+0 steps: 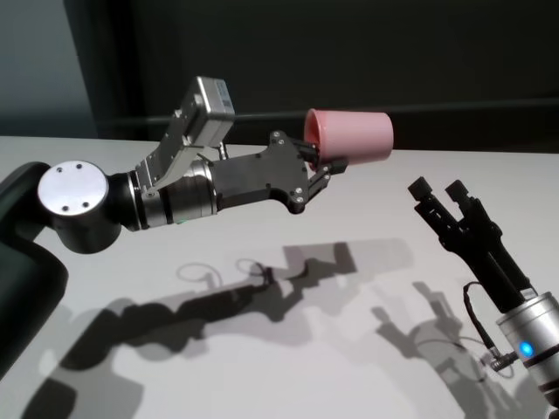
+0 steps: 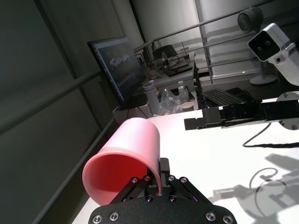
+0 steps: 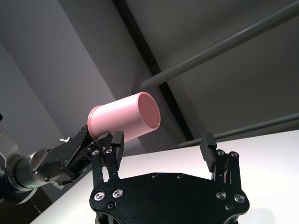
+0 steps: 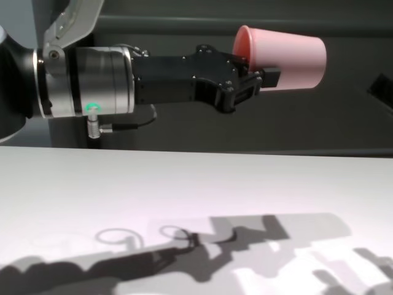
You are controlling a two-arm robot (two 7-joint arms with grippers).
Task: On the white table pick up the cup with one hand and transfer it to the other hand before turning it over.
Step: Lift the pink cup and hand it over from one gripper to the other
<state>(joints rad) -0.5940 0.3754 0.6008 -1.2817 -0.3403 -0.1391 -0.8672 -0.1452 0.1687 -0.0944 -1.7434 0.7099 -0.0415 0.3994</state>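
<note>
Pink cup (image 1: 351, 135): held sideways above the white desk (image 1: 288, 349), rim wall pinched between the left gripper (image 1: 325, 164) fingers. Right gripper (image 1: 441, 189): beside the cup, apart from it, fingers spread wide, holding nothing.

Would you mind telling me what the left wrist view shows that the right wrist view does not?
Only the left wrist view shows the cup's open mouth and hollow inside, with a monitor and cluttered desk beyond, and the right gripper from the side.

Only the right wrist view shows the cup's flat base and the left gripper pinching its rim from outside.

Both show the cup lying sideways above the white table.
</note>
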